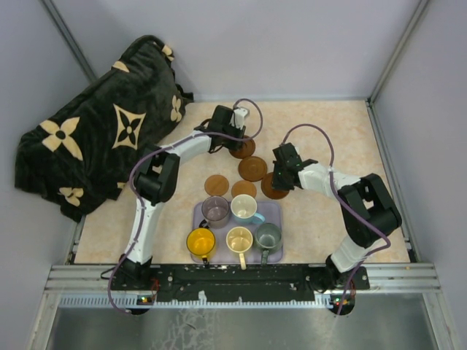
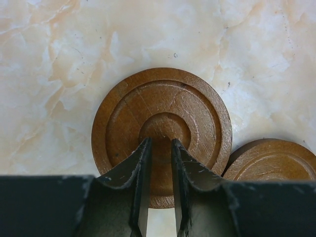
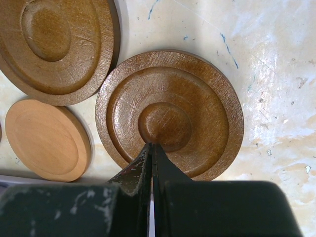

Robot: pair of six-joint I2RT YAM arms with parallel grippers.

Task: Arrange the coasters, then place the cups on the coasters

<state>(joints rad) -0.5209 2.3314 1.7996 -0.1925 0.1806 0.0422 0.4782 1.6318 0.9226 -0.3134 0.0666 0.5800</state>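
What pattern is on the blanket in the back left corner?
The blanket is black with cream flower motifs; top view.

Lighting is bright, diffuse and overhead, and shadows are soft and short. Mild glare whitens the surface (image 3: pixel 276 74) right of the right end effector (image 3: pixel 151 146). Wrist views are sharp.
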